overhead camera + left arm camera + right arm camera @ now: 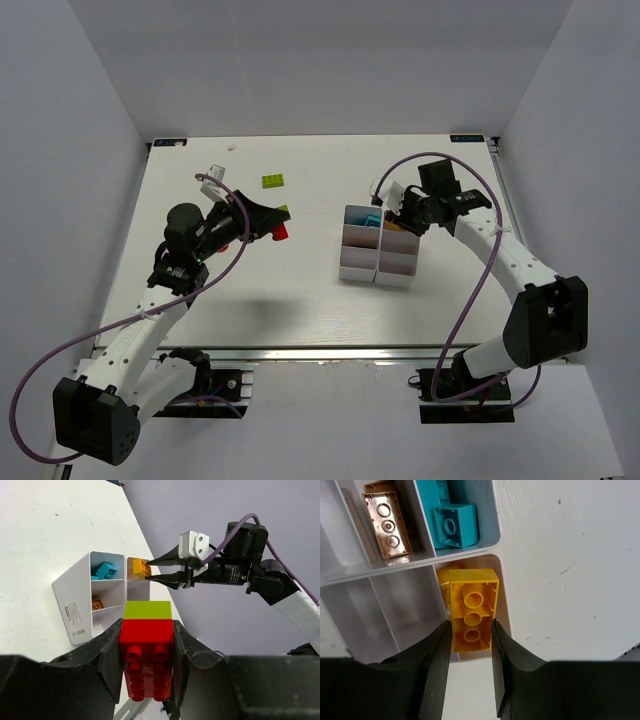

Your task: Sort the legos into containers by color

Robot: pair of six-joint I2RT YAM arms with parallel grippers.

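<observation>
My left gripper (272, 222) (148, 652) is shut on a red lego (147, 655) with a lime green lego (148, 610) stuck on its far end, held above the table left of the containers (358, 270). My right gripper (388, 215) (471, 630) is shut on a yellow lego (472, 607), studs down, over the far right bin of the white containers (410, 562). The left wrist view shows the yellow lego (141, 568) at that bin's mouth. Cyan legos (455, 525) lie in the neighbouring bin and brown legos in the one beside it.
A lime green lego (273, 181) lies loose on the table at the back, left of the containers. The other bins look empty. White walls close the table on the left, back and right.
</observation>
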